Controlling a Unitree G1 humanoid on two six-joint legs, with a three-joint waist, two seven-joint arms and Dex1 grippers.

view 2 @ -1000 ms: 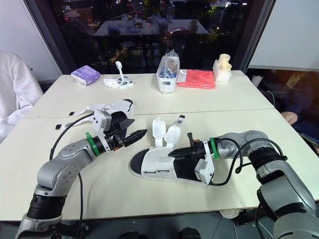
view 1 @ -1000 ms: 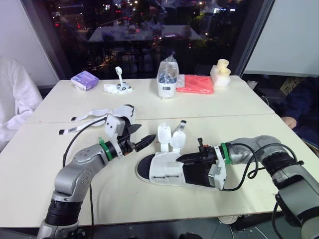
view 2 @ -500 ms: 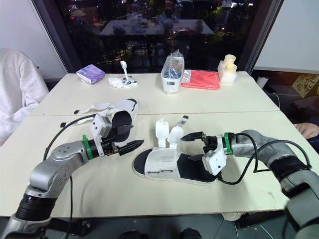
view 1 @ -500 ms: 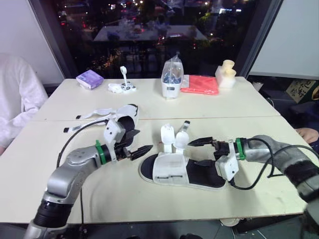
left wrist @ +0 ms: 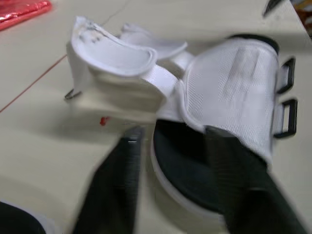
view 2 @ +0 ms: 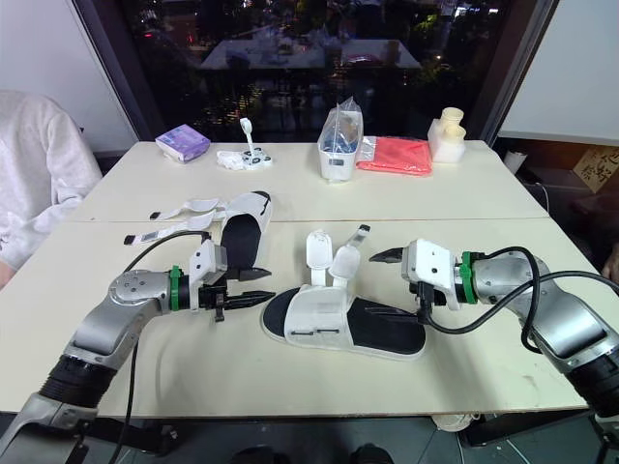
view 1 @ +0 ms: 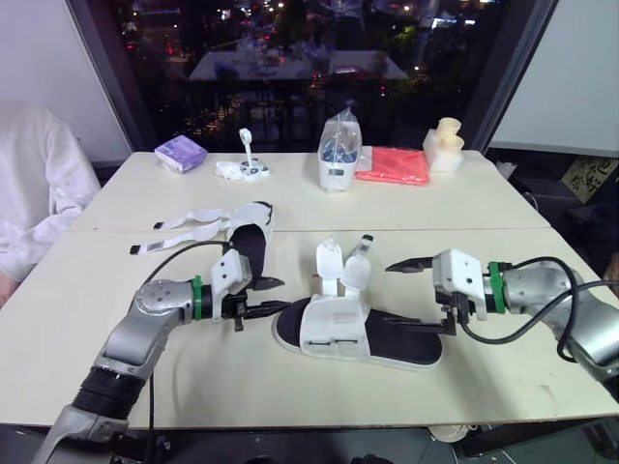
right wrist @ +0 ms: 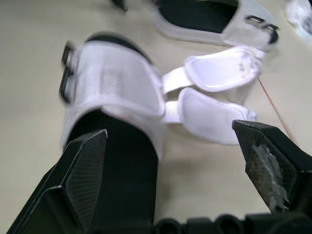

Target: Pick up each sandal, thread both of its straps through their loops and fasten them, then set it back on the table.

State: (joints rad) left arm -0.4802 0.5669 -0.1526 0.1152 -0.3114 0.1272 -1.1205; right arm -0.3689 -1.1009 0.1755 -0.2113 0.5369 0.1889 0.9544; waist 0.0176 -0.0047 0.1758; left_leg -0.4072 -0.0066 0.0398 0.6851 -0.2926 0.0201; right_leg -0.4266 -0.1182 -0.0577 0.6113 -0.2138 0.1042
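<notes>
A white sandal with a black footbed (view 1: 358,329) lies flat at mid-table, its two straps (view 1: 338,266) standing loose and upright. My left gripper (view 1: 279,296) is at its toe. In the left wrist view its fingers (left wrist: 117,185) straddle the toe rim of the sandal (left wrist: 229,92), one outside and one over the footbed, still closing on it. My right gripper (view 1: 406,297) hangs wide open above the heel end, holding nothing. The second sandal (view 1: 247,232) lies behind the left arm with its straps spread out to the left.
Along the far side stand a purple packet (view 1: 180,153), small white items (view 1: 242,166), a clear bag (view 1: 337,155), a red cloth (view 1: 392,164) and a cream object (view 1: 446,140). A person's white sleeve (view 1: 34,193) is at the left edge.
My right gripper opened wide and drew back to the right. The left gripper dropped to the toe and its fingers began to close.
</notes>
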